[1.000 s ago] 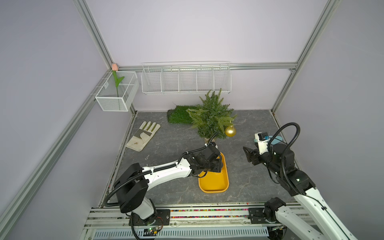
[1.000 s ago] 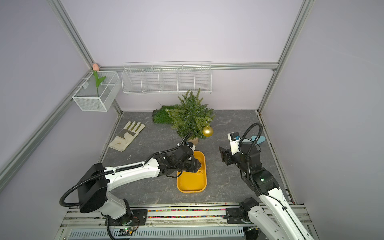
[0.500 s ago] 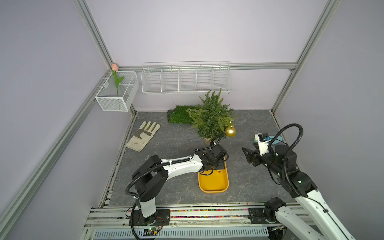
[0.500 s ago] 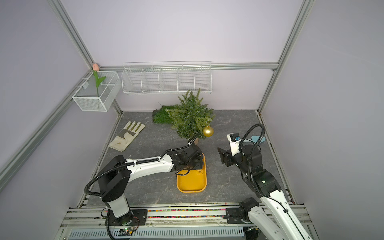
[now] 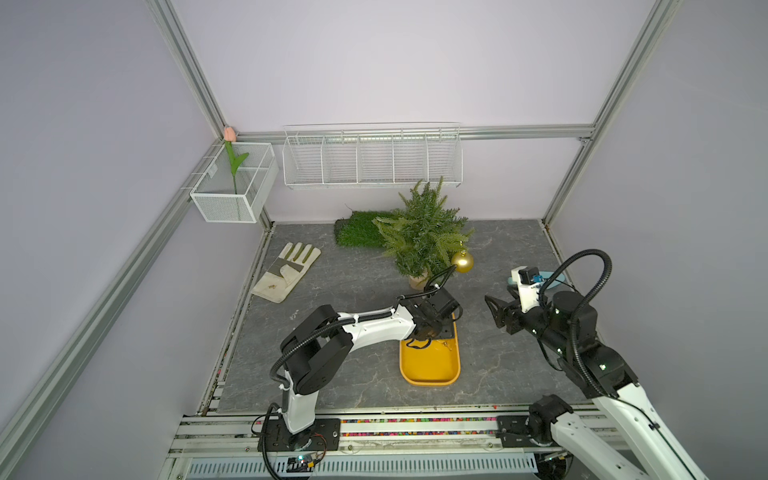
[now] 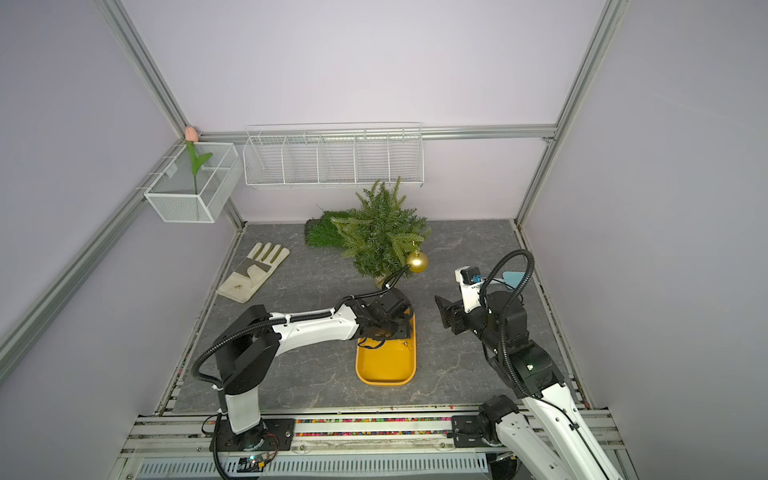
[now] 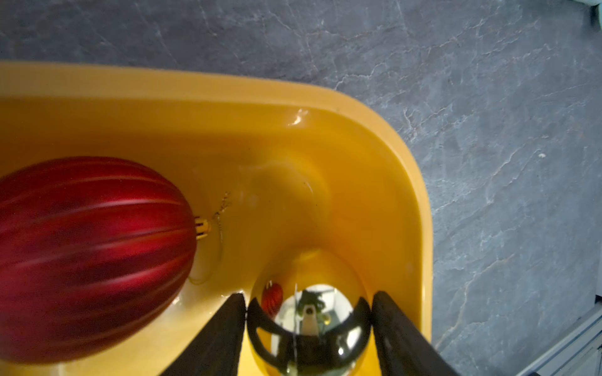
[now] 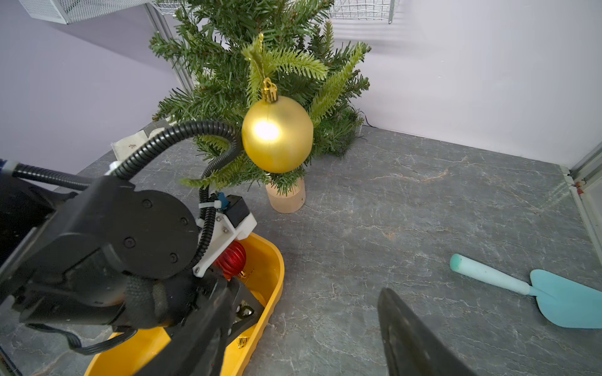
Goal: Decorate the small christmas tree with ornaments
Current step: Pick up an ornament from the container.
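My left gripper [image 7: 308, 294] straddles the mirror-like pale gold bauble [image 7: 309, 319] in a rounded corner of the glossy yellow plastic tray [image 7: 374, 136], beside the ribbed red bauble [image 7: 91, 257]; pinched or not, I cannot tell. The right gripper [image 8: 306, 289] gapes empty. The matte gold bauble [image 8: 277, 133] hangs on the bristly small christmas tree [image 8: 228, 65]

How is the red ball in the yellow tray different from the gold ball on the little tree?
The red ball is ribbed; the gold ball is smooth. The red ball lies on its side in the yellow tray; the gold ball hangs from a branch of the little tree. Both are round, with a small gold cap.
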You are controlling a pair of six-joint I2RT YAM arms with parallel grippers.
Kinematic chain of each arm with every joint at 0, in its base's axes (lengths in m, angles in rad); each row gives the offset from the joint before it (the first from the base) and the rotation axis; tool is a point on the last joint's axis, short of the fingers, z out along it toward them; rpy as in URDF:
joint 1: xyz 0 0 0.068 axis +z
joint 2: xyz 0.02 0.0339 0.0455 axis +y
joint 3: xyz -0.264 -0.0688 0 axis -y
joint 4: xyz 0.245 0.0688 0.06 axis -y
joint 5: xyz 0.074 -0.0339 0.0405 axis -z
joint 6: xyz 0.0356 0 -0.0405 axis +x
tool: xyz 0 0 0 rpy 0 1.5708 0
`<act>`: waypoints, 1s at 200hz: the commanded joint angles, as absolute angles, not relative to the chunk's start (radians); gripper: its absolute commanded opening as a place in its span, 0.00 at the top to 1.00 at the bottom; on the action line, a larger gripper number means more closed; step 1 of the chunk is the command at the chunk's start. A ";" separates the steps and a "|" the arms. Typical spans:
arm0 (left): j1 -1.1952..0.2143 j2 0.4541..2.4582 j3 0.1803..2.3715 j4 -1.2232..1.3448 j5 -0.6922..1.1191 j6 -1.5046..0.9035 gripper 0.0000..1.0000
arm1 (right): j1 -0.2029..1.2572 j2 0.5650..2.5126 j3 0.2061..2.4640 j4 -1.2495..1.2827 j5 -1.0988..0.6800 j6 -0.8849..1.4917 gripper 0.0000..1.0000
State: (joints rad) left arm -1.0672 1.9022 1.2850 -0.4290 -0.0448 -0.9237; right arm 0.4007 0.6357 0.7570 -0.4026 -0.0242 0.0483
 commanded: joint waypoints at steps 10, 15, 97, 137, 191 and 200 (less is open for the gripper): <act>-1.067 1.905 1.299 -0.503 -0.051 -0.931 0.36 | 0.395 0.624 0.734 -0.393 -0.033 0.037 0.26; -1.068 1.901 1.300 -0.511 -0.055 -0.931 0.36 | 0.396 0.625 0.735 -0.393 -0.034 0.037 0.26; -1.069 1.901 1.317 -0.552 -0.060 -0.899 0.32 | 0.395 0.621 0.733 -0.391 -0.029 0.039 0.26; -1.069 1.892 1.310 -0.542 -0.052 -0.896 0.34 | 0.396 0.609 0.732 -0.391 -0.025 0.038 0.26; -1.069 1.748 1.291 -0.535 -0.102 -0.872 0.41 | 0.397 0.591 0.730 -0.394 -0.026 0.049 0.26; -1.069 1.702 1.280 -0.532 -0.121 -0.860 0.41 | 0.395 0.586 0.731 -0.394 -0.034 0.056 0.26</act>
